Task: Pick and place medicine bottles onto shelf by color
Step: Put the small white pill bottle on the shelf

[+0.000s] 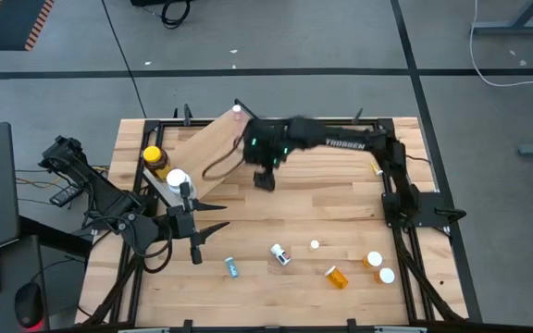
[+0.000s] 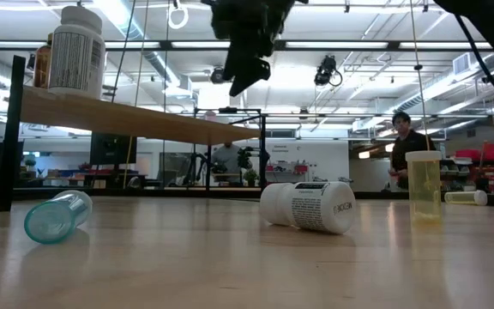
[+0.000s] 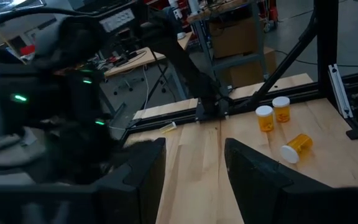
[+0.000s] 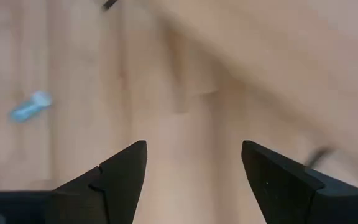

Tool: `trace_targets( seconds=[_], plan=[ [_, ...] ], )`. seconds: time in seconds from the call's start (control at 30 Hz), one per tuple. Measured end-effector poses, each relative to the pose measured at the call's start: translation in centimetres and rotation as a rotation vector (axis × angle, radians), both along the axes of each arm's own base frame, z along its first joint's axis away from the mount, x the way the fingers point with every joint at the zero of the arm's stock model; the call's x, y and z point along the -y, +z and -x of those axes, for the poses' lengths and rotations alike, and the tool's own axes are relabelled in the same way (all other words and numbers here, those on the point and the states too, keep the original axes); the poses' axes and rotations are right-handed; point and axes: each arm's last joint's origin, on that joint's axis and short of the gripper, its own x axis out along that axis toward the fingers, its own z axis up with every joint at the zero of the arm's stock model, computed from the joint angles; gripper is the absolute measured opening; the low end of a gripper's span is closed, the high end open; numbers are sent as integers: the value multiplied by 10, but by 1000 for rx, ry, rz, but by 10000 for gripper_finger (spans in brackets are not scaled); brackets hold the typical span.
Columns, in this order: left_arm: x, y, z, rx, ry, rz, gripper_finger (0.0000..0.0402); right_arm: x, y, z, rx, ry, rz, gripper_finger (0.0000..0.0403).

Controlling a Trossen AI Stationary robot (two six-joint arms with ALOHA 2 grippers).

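- Two dark arms work over a butcher-block table; the plywood shelf sits angled at the far left corner of the tabletop.
- The right gripper hangs above the table just beside the shelf's near right edge, its two fingers spread apart with bare wood between them and nothing in its hold.
- The left gripper waits at the table's left side, just off the shelf's near end, fingers parted and empty.
- Three bottles stand on the shelf: an amber jar with a yellow lid, a white-capped bottle next to it, and a small white-capped one alone at the far end.
- Seven more bottles remain on the tabletop, six along its near side and a yellow vial lying farther back at the right.
- One teal vial lies on its side, farthest left.
- One white bottle with a printed label lies tipped over near the middle.
- One see-through yellow vial with a white cap sits just right of it.
- Three orange vials with white caps are grouped at the right: one lying down, two upright.
- One person is seen in the room beyond the table.
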Motion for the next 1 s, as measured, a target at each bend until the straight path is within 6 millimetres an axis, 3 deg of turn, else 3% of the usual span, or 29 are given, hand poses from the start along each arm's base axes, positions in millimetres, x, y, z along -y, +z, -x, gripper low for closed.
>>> trace_targets(
  seconds=[0.23,0.57,0.77,1.0],
  plan=[
    [0,0,0,2,-1,8,172,-64,-33,-8,-66,-47,-71,271],
    [11,-1,8,1,-53,22,172,-103,-89,-4,-151,-115,-140,271],
    [22,-1,17,7,-104,53,172,-117,-90,10,-273,-220,-151,264],
    [35,-1,29,10,-175,85,172,-155,-92,21,-322,-321,-109,259]
  ],
)
